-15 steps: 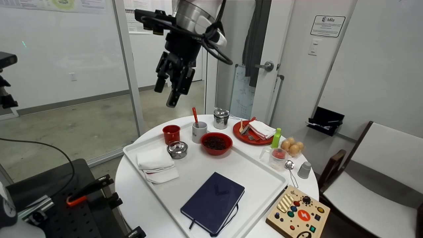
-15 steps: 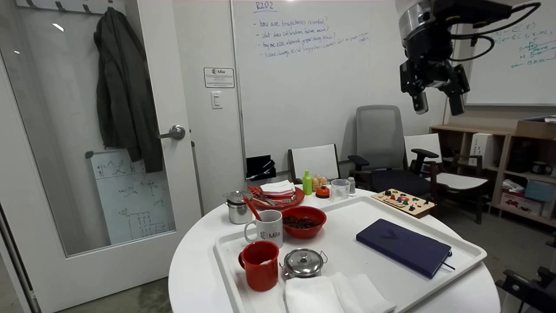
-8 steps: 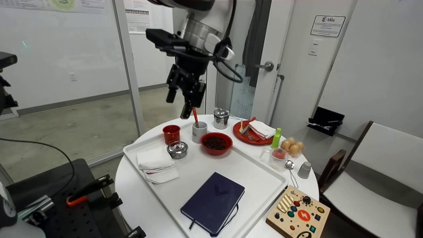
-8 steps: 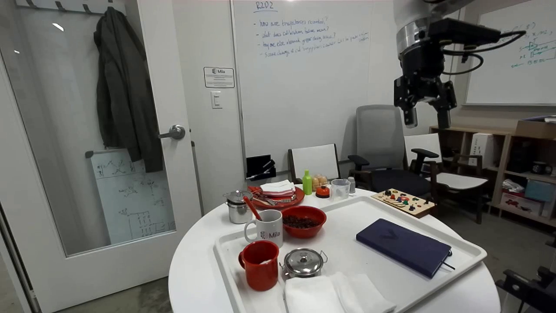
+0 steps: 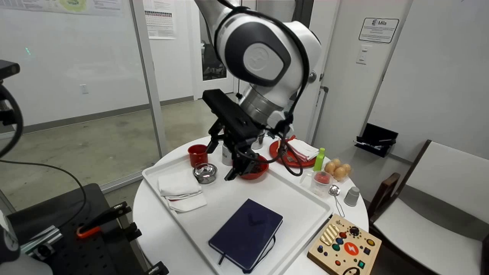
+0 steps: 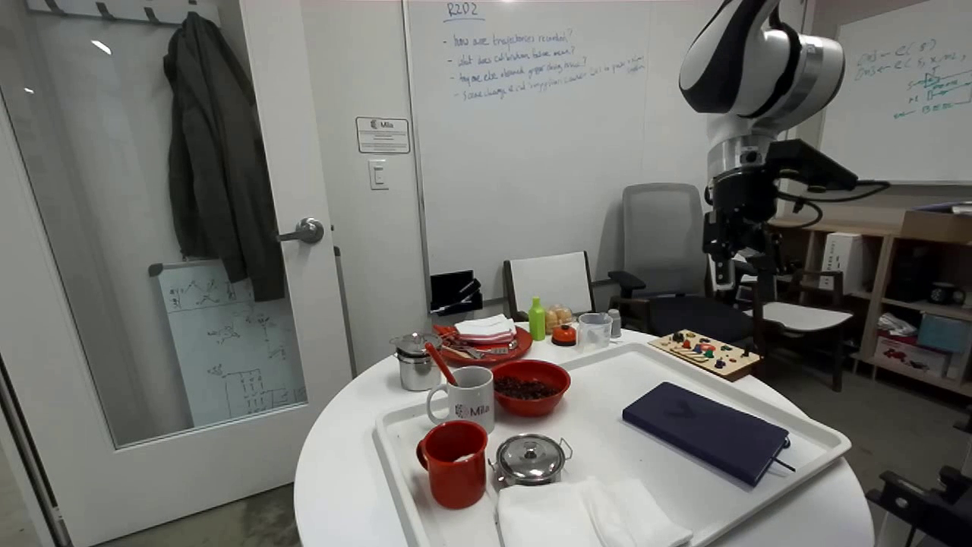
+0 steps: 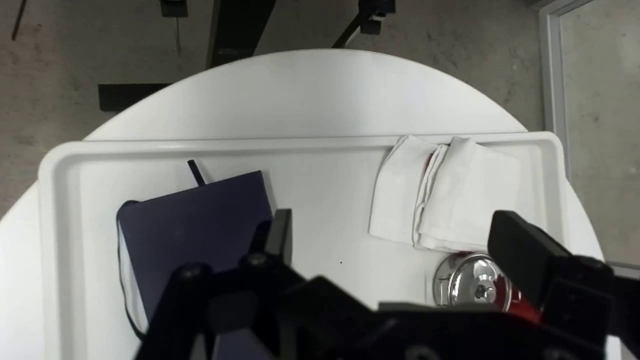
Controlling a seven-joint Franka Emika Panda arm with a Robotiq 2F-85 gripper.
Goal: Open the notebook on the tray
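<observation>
The dark navy notebook (image 5: 246, 233) lies closed and flat on the white tray (image 5: 298, 200). It also shows in an exterior view (image 6: 705, 431) and on the left in the wrist view (image 7: 200, 225). A dark strap hangs loose along one side, and a short ribbon sticks out at one end. My gripper (image 5: 220, 163) is open and empty, pointing down above the tray; it also shows in an exterior view (image 6: 744, 285). In the wrist view my fingers (image 7: 392, 225) are wide apart; the left finger overlaps the notebook's edge, and the arm covers its lower part.
On the tray are a folded white cloth (image 5: 181, 191), a lidded metal pot (image 5: 205, 173), a red mug (image 5: 198, 154), a white mug (image 6: 472, 403) with a red handle in it, and a red bowl (image 6: 530, 387). A wooden board (image 5: 344, 244) lies beside the tray.
My arm and gripper have come down a long way toward the tray, and slightly right in an exterior view. The gripper stays open. The notebook and the other objects have not moved.
</observation>
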